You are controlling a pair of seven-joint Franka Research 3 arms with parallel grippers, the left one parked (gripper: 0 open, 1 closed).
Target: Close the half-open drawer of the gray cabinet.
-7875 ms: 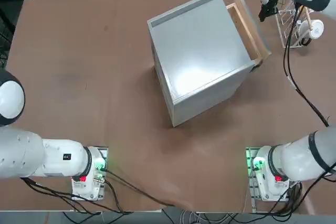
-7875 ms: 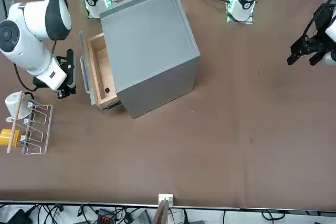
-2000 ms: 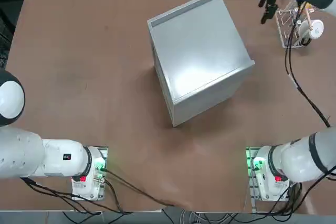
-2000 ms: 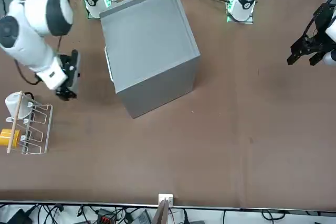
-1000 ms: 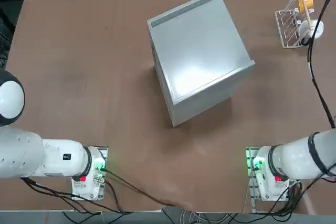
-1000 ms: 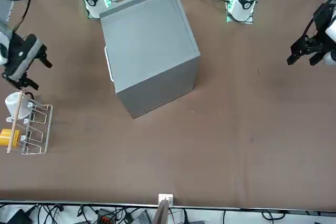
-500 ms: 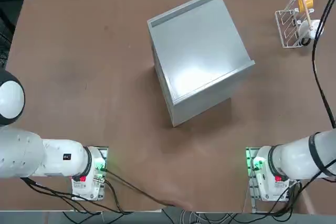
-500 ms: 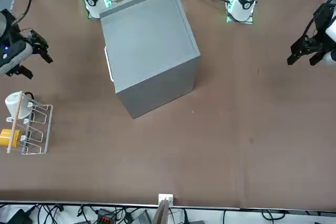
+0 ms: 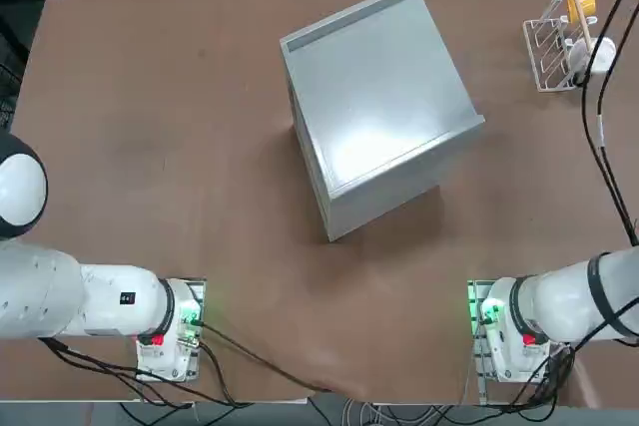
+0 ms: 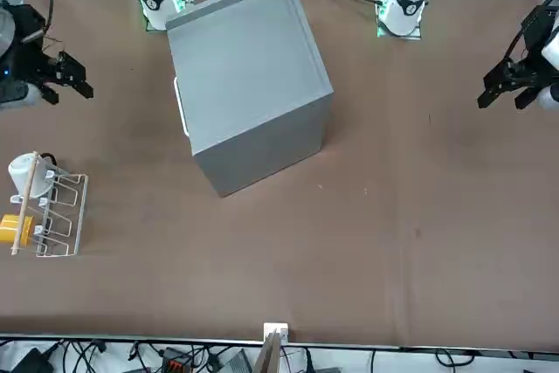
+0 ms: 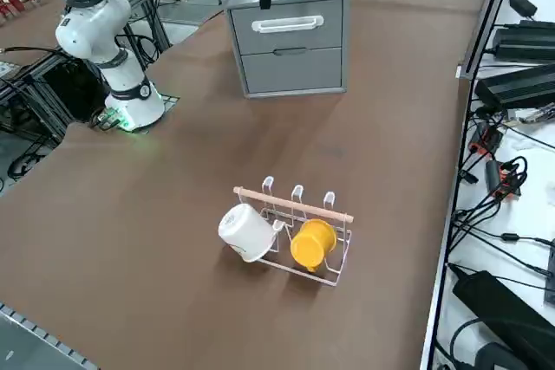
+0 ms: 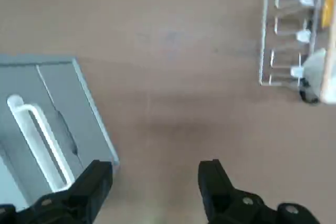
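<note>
Drawer [image 11: 287, 24] sits flush in the gray cabinet [image 9: 374, 102], white handle running across its front; judged closed. Right gripper [image 12: 155, 190] hangs high, well clear of that front, fingers [image 12: 212, 179] apart and empty, wire rack [image 11: 295, 231] beyond on the bench.

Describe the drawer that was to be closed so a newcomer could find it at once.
Start at the gray cabinet, the biggest thing on the brown table. On its front, the side facing the wire rack with the white and yellow cups, two panels are stacked. The drawer is the upper one, flush and shut, the only one with a white bar handle. The right gripper hangs open above the table in front of it.
</note>
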